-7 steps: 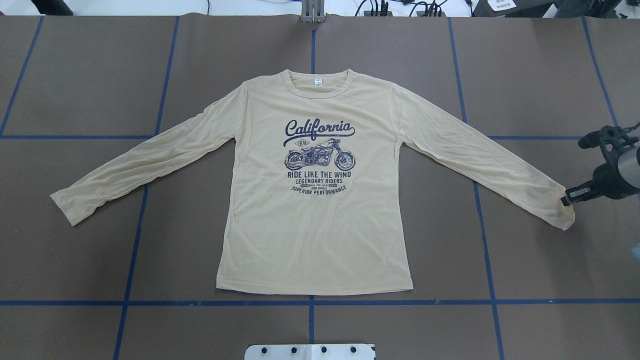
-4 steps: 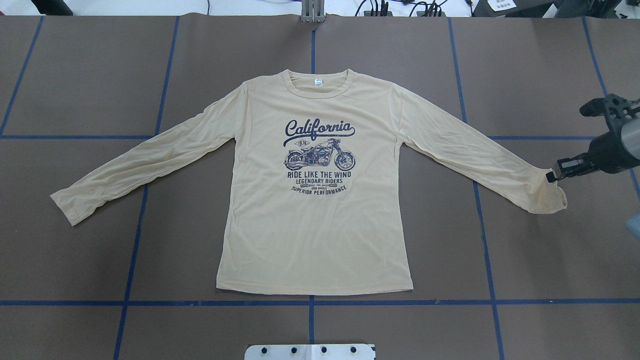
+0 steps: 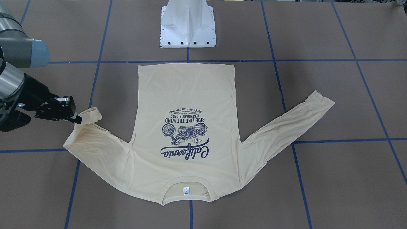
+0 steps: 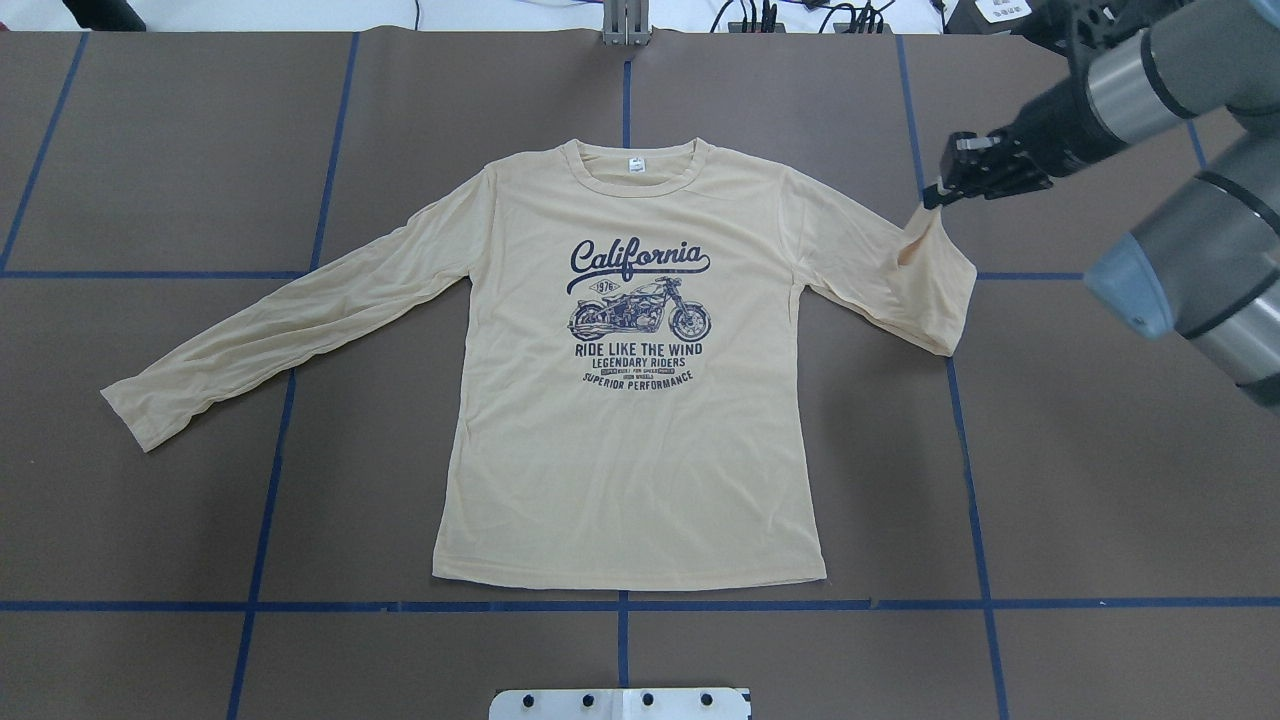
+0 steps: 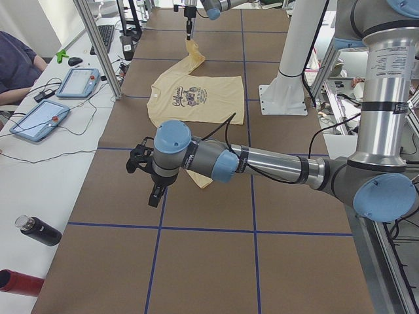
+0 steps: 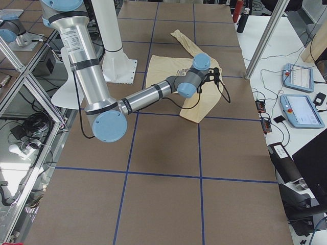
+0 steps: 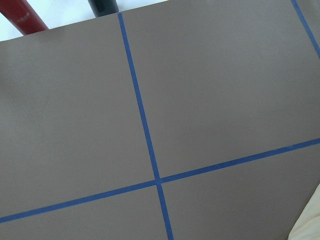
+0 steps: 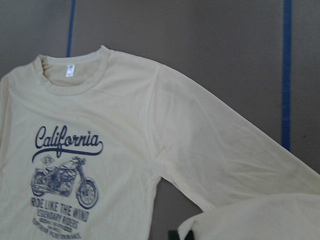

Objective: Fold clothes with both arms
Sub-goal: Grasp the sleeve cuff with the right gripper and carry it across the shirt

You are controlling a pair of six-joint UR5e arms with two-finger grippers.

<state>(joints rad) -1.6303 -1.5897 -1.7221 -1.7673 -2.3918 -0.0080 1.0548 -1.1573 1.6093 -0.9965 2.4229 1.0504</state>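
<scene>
The cream-yellow long-sleeved shirt (image 4: 630, 450) lies flat and print side up on the brown table, neck to the far side. My right gripper (image 4: 935, 195) is shut on the cuff of the shirt's right sleeve (image 4: 940, 290) and holds it lifted, so the sleeve hangs doubled back near the shoulder. In the front-facing view the gripper (image 3: 78, 120) pinches the cuff (image 3: 92, 114). The other sleeve (image 4: 280, 320) lies stretched out flat. My left gripper (image 5: 156, 194) shows only in the exterior left view, above the table near that sleeve's cuff. I cannot tell whether it is open or shut.
The white pedestal base (image 3: 187, 25) stands at the near edge behind the hem. Blue tape lines (image 4: 620, 605) cross the table. A black bottle (image 5: 39, 230) and a red one (image 5: 16, 282) lie by the table's left end, next to tablets (image 5: 82, 82) and a seated person (image 5: 16, 65).
My right gripper has carried the sleeve cuff up and inward, from the right edge towards the shoulder. The sleeve is now doubled back. The rest of the shirt has not moved.
</scene>
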